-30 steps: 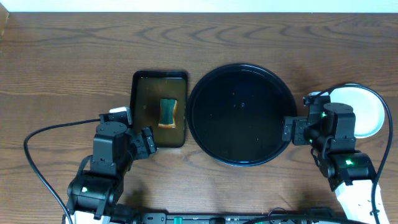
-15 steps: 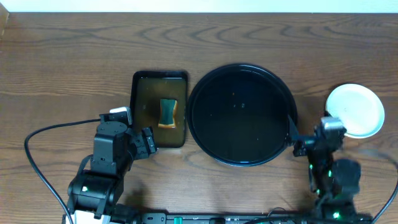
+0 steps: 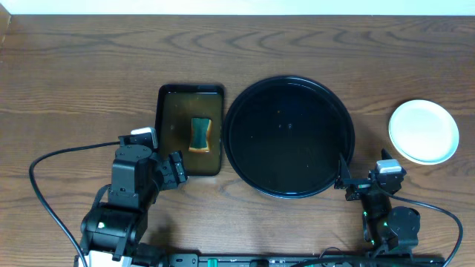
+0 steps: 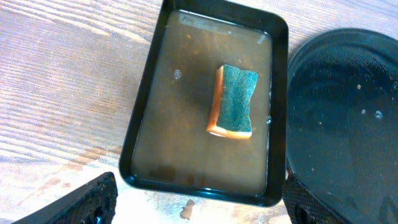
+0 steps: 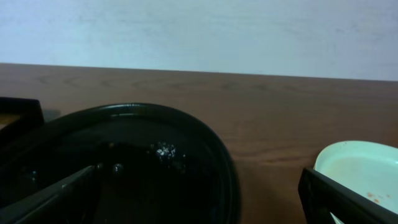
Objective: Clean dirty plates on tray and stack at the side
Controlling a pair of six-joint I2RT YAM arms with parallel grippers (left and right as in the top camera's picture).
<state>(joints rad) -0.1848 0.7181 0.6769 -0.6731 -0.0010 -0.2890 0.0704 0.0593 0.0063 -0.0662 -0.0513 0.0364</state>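
Withdrawn from the plates, which lie apart right of the single tray, the right gripper gapes empty; the left gripper, left of the tray, likewise.

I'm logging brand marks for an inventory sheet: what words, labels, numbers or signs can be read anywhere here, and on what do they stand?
None can be read.
The black tray, the pale plate, the rectangular pan and the sponge show no markings.
A white patch on the left arm is too small to tell whether it bears print.
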